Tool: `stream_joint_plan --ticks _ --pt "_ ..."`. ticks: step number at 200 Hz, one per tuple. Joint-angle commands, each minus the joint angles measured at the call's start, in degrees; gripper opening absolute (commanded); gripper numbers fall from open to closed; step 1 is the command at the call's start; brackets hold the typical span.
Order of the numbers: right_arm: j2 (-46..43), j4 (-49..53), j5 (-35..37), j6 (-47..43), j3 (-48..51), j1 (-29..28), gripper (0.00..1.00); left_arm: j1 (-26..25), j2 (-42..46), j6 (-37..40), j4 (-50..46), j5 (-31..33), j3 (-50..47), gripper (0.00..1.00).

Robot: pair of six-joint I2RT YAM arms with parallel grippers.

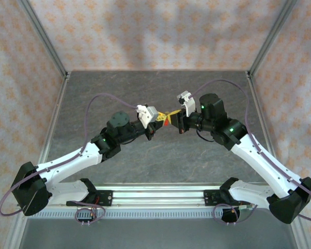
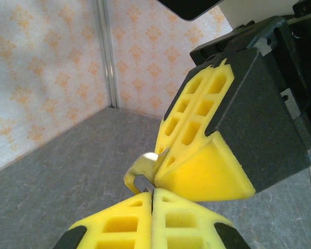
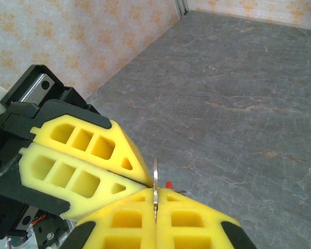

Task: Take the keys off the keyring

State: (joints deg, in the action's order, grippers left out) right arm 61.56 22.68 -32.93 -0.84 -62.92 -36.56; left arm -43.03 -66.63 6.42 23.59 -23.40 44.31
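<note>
Both grippers meet tip to tip above the middle of the table. My right gripper (image 3: 156, 193) is shut on a thin metal key (image 3: 155, 174), seen edge-on between its yellow pads. In the left wrist view that key's (image 2: 143, 168) holed head sticks out of the right gripper's fingers (image 2: 197, 135). My left gripper (image 2: 153, 193) is shut just under the head, pinching a thin dark piece there that looks like the keyring; most of it is hidden. A small red piece (image 3: 169, 184) hangs behind the key. From above, the left gripper (image 1: 162, 121) and right gripper (image 1: 172, 117) touch over the red piece (image 1: 167, 123).
The grey stone-patterned table (image 1: 155, 88) lies below the grippers, closed in by patterned walls (image 1: 145, 31) on three sides. Purple cables (image 1: 101, 98) arc over both arms.
</note>
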Motion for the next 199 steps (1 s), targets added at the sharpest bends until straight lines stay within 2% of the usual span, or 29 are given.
stream_joint_plan --ticks 1,74,125,184,199 --pt "-1.17 -3.15 0.20 2.29 -1.22 0.02 0.00 -0.04 0.93 -0.79 4.21 1.82 -0.42 0.00" --pt "-1.29 -12.13 -0.94 11.16 3.39 0.43 0.00 -0.04 4.20 -3.40 13.60 2.91 -4.30 0.00" --pt "-0.53 -17.51 -4.45 17.67 4.99 1.53 0.00 -0.04 5.69 -4.88 20.75 3.60 -7.92 0.00" --pt "-0.37 -14.09 -3.98 14.49 1.77 1.84 0.00 0.00 7.34 -4.95 23.34 4.57 -12.34 0.00" --pt "-0.13 -11.82 -3.99 12.64 -0.06 1.83 0.00 -0.04 7.48 -5.62 23.49 4.75 -13.49 0.14"
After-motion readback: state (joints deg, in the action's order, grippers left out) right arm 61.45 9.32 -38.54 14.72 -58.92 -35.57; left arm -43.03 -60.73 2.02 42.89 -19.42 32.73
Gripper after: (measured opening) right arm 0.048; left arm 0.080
